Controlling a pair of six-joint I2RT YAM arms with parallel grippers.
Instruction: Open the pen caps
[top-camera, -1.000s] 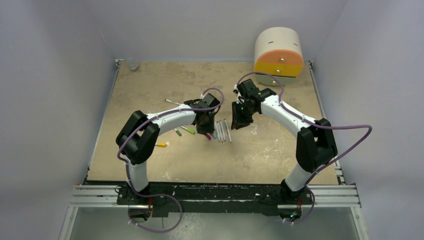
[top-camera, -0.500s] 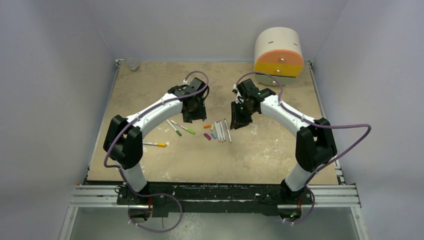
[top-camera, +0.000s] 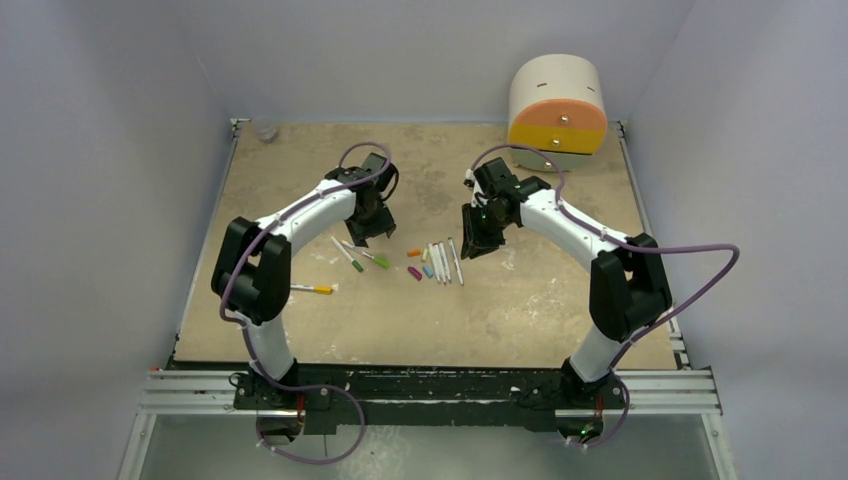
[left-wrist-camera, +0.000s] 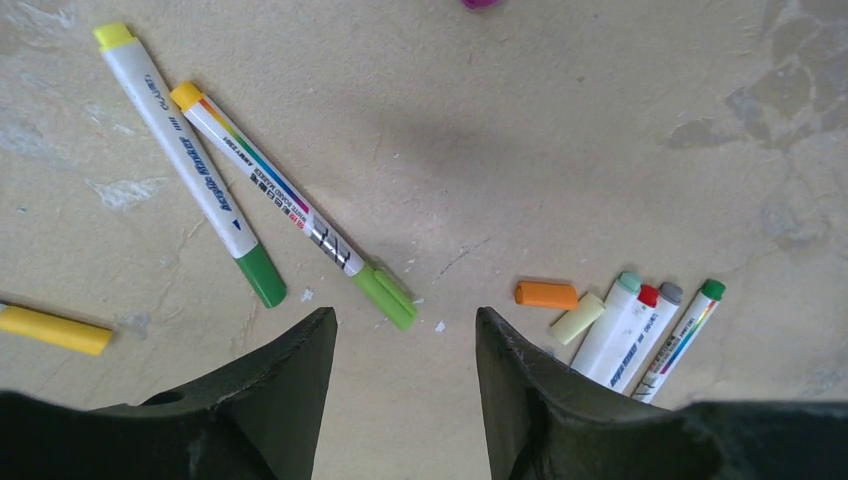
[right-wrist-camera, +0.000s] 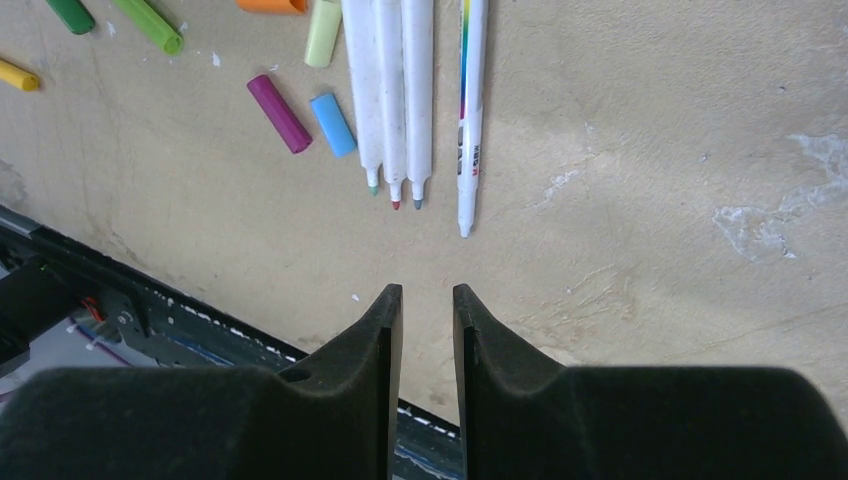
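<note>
Two capped pens lie side by side on the table, one with a dark green cap (left-wrist-camera: 260, 275), one with a light green cap (left-wrist-camera: 385, 295). My left gripper (left-wrist-camera: 405, 320) is open and empty just above and near them, seen from above in the top view (top-camera: 368, 228). Loose caps lie to the right: orange (left-wrist-camera: 546, 294), pale yellow (left-wrist-camera: 579, 318), magenta (right-wrist-camera: 279, 99) and blue (right-wrist-camera: 331, 124). Three uncapped pens (right-wrist-camera: 390, 90) and a fourth (right-wrist-camera: 468, 110) lie in a row. My right gripper (right-wrist-camera: 427, 295) is empty, jaws a narrow gap apart, above the table beside that row (top-camera: 476, 243).
A pen with a yellow-orange end (top-camera: 312, 289) lies alone to the front left. The round cream-and-orange drawer unit (top-camera: 557, 105) stands at the back right. A small clear object (top-camera: 265, 130) sits at the back left corner. The table's near edge (right-wrist-camera: 150, 300) shows below the right gripper.
My left arm has swung back and to the left, away from the loose caps, uncovering the two green-capped pens. The right arm has not moved.
</note>
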